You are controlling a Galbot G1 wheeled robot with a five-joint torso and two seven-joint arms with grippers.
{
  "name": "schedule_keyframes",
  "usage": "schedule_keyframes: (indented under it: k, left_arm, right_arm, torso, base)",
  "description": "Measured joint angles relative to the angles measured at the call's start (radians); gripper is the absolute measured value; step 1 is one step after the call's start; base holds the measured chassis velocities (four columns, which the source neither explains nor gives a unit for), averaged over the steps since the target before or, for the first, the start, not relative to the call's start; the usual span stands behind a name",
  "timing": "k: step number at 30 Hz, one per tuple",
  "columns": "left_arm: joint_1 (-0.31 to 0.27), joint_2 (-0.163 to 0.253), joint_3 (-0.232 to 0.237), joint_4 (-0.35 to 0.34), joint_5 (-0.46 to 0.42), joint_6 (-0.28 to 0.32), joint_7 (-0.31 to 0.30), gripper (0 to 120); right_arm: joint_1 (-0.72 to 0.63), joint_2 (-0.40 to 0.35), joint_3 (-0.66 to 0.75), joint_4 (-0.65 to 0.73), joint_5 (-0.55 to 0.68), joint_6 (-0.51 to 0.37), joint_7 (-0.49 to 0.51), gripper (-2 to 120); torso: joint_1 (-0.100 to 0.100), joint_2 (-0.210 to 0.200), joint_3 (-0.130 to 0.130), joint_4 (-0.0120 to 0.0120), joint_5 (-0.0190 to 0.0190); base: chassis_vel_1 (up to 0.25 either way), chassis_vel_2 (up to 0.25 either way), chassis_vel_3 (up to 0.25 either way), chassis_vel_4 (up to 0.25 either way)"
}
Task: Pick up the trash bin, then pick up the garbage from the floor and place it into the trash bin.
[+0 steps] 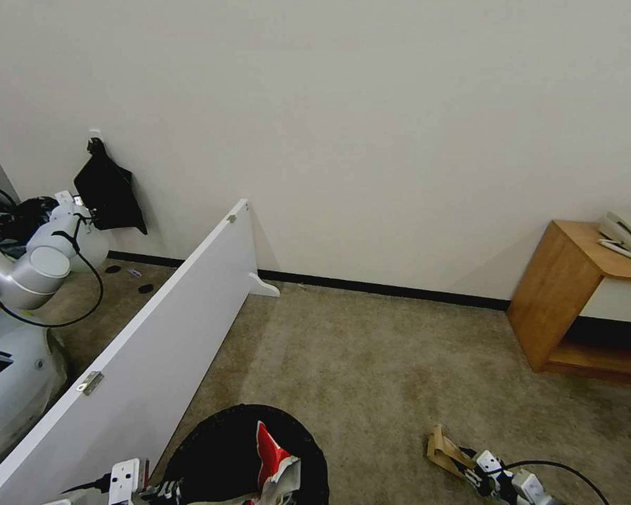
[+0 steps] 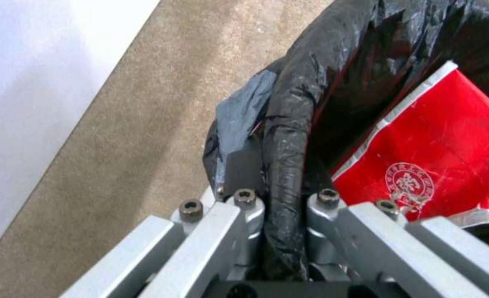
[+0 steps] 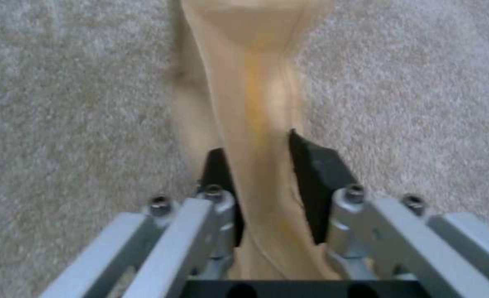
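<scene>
Crinkly black plastic wraps the rim of the trash bin (image 1: 249, 456), and my left gripper (image 2: 283, 198) is pinched tight on that rim, one finger (image 2: 239, 165) outside the bag's glossy folds and the other inside. Just beyond my left fingertips, inside the bin, a crushed red wrapper (image 2: 443, 149) with a white seal and silvery torn edges leans against the liner. My left arm reaches in low at the bin's near-left side, beside a smooth white panel (image 1: 154, 330) standing on the short beige carpet (image 1: 371, 365).

My right gripper (image 3: 267, 169) is closing on a strip of folded brown cardboard (image 3: 252, 95), its dark pads (image 3: 310, 161) on either side of the creased, matte sheet, which extends ahead of the fingertips over the carpet. That arm sits low, well to the right of the bin.
</scene>
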Motion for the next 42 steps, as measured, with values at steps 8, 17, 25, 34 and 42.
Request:
schedule_keyframes:
  k: [8,17,25,34,42]
  left_arm:
    - [-0.001,0.010,0.004,0.000,-0.005,0.000,0.000,4]
    - [-0.007,0.036,0.007,0.000,-0.025,0.002,-0.003,4]
    - [-0.008,0.051,0.016,0.000,-0.034,0.003,-0.004,4]
    - [-0.005,0.055,0.017,0.000,-0.042,0.005,-0.005,4]
    - [-0.004,0.049,0.016,0.000,-0.046,0.007,-0.010,4]
  right_arm:
    - [-0.021,-0.010,0.015,0.017,0.026,0.002,-0.005,0]
    - [-0.050,-0.008,0.052,0.040,0.150,0.029,-0.008,0]
    - [-0.101,-0.030,0.082,0.168,0.362,0.059,-0.012,0]
    - [-0.110,-0.106,-0.030,0.350,0.794,0.135,-0.106,0]
    - [-0.008,-0.229,-0.223,0.601,1.121,0.102,-0.118,0]
  torso:
    - [0.000,0.000,0.000,0.0000,-0.0001]
    - [0.000,0.000,0.000,0.0000,0.0001]
    - [0.000,0.000,0.000,-0.0002,-0.0001]
    - [0.000,0.000,0.000,-0.0001,0.0001]
    - [0.000,0.000,0.000,0.0002,-0.0002]
  base:
    - [0.000,0.000,0.000,0.000]
    - [0.000,0.000,0.000,0.000]
    - [0.000,0.000,0.000,0.000]
    - [0.000,0.000,0.000,0.000]
    - [0.000,0.000,0.000,0.000]
